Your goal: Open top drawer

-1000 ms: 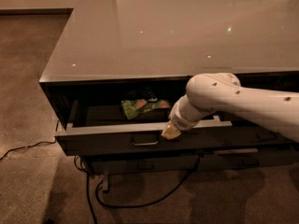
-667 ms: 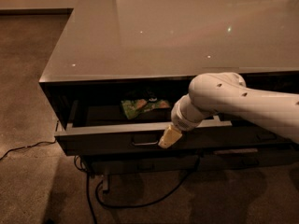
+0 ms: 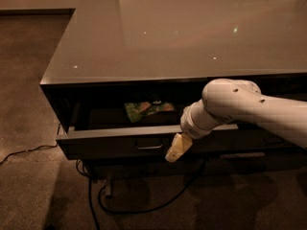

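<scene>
The top drawer (image 3: pixel 110 143) stands pulled partway out of the grey cabinet, its dark front facing me with a small metal pull (image 3: pixel 148 146) at centre. A green snack bag (image 3: pixel 146 108) lies inside on the drawer floor. My gripper (image 3: pixel 175 149), pale and pointing down-left, hangs in front of the drawer front just right of the pull. The white arm (image 3: pixel 240 107) reaches in from the right and covers the right part of the drawer.
The cabinet's glossy grey top (image 3: pixel 192 32) spreads above the drawer. A lower drawer (image 3: pixel 240 155) shows beneath at the right. Black cables (image 3: pixel 124 202) trail on the brown carpet under and left of the cabinet.
The gripper has slid lower and slightly right along the drawer front, from the drawer's top edge down beside the pull. The drawer stays at about the same opening.
</scene>
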Robot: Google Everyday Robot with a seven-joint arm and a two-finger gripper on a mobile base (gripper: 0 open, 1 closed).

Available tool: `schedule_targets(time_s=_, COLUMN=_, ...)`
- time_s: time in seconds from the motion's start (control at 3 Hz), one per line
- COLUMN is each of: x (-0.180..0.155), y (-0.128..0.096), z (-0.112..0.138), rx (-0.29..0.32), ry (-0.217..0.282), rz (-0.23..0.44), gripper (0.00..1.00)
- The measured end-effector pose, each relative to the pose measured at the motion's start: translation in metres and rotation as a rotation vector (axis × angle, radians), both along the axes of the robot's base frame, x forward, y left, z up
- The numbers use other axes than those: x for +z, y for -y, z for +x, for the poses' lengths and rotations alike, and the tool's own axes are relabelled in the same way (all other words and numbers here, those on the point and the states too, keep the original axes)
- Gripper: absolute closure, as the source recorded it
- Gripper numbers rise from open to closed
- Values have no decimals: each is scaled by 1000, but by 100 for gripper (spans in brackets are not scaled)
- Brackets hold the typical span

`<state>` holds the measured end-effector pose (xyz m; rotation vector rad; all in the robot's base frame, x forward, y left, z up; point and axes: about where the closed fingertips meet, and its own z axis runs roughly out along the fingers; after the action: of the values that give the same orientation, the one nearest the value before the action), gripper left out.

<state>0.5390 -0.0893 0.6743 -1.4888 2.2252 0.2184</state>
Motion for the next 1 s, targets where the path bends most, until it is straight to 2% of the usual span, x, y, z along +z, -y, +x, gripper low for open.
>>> schedule_targets(time_s=0.33, x=-17, y=-1, z=-12, rx=11, ry=-45, rz=23, gripper=0)
schedule_targets(time_s=0.67, x=-39, y=-6, z=-29, rx=36, ry=-101, rz=27, gripper=19)
schedule_targets(time_s=1.0, x=-40, y=-3, z=-37, rx=25, ry=-114, rz=23, gripper=42)
